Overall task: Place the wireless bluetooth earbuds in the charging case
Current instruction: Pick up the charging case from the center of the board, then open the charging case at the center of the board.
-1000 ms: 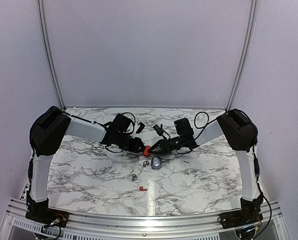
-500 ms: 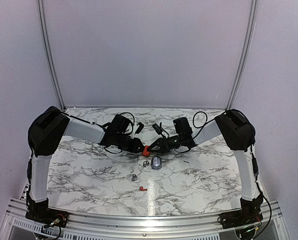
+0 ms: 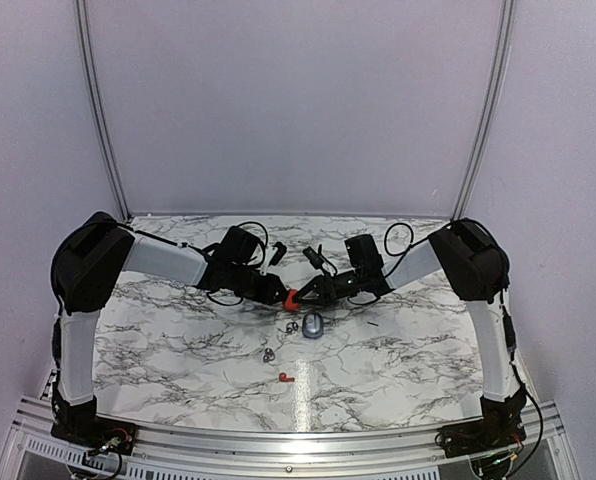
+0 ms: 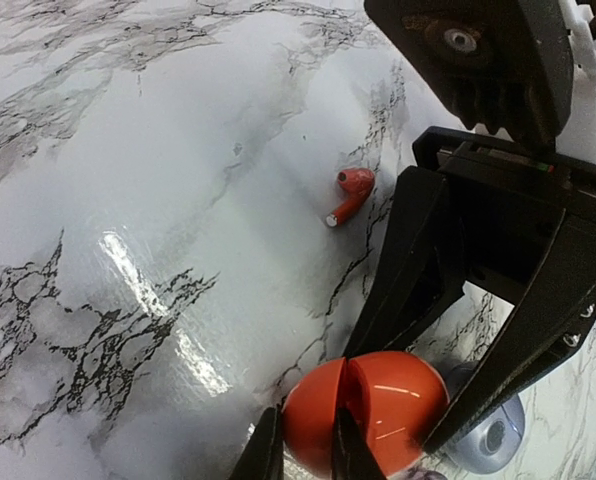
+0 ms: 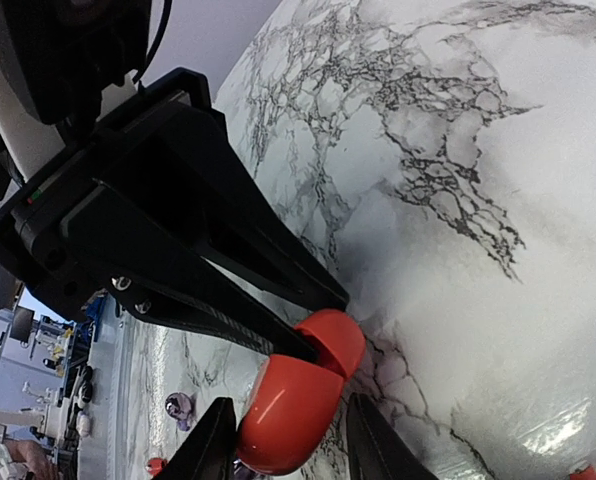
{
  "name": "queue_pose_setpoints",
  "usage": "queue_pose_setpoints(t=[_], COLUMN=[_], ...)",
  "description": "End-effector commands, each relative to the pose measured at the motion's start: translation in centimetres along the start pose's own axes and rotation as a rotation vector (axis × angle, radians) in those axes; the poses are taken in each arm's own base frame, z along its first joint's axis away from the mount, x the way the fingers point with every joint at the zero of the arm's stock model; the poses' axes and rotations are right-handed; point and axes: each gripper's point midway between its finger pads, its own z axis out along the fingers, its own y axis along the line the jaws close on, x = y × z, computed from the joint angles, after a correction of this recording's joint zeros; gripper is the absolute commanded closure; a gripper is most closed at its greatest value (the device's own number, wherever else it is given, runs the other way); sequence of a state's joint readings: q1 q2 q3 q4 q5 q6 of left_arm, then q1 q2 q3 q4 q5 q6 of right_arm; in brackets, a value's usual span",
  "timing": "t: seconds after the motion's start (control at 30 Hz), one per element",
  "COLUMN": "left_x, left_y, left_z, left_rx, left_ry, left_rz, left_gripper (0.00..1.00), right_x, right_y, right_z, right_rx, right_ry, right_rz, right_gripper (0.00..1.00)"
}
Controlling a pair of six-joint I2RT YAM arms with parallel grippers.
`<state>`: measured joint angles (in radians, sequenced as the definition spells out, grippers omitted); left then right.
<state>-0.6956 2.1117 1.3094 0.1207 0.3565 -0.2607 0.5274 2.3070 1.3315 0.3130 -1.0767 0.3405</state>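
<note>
Little of the task looks done. The red charging case hangs above the middle of the desk, held between both arms. The left fingers are clenched on its edge at the seam. The right fingers bracket its body and appear to grip it on both sides. The seam shows a narrow gap, so I judge the case is being opened.

One red earbud lies loose at lower centre of the top view. Two silvery earbuds lie near it, and a grey case rests just beside the upper one. All of these have yet to be seated.

The red case's inside is hidden, so whether a bud already sits there cannot be told. The grey case is partly hidden behind a gripper finger in the left wrist view.
</note>
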Motion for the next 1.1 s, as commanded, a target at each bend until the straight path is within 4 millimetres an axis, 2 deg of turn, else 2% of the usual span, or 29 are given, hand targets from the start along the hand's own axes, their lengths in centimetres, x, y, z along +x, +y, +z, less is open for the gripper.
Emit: queue_pose_setpoints(t=[0.0,0.13,0.3,0.43,0.6,0.73,0.87,1.07], left_x=[-2.3,-2.5,-2.9,-3.3,-4.6,-5.8,-6.8,-6.2], left_y=[-2.1,-2.2,-2.7,-3.2,-4.2,-4.3,-4.6,-7.8], left_z=[-1.9,-2.2,-2.6,-3.0,-5.0,-8.1,-11.1,-14.3], left_rx=[0.044,0.040,0.053,0.067,0.076,0.060,0.054,0.125], left_ry=[-0.061,-0.070,-0.078,-0.069,-0.094,-0.144,-0.199,-0.233], left_rz=[0.038,0.043,0.046,0.034,0.039,0.041,0.045,0.145], left_gripper=[0.85,0.84,0.84,0.80,0.66,0.54,0.48,0.32], right_x=[2.2,2.2,1.5,1.1,0.6,-0.5,-2.0,-4.6], right_y=[-1.8,-1.6,-0.2,1.0,2.5,4.5,6.6,11.9], right_z=[1.0,0.9,0.6,0.2,-0.4,-1.1,-2.1,-4.1], right_rx=[0.035,0.033,0.004,-0.015,-0.036,-0.061,-0.070,-0.117], right_ry=[0.043,0.044,0.030,0.020,0.004,-0.033,-0.072,-0.145], right_rz=[0.063,0.052,0.026,-0.012,-0.048,-0.093,-0.137,-0.235], right_gripper=[0.63,0.75,0.92,1.00,1.00,1.00,1.00,1.00])
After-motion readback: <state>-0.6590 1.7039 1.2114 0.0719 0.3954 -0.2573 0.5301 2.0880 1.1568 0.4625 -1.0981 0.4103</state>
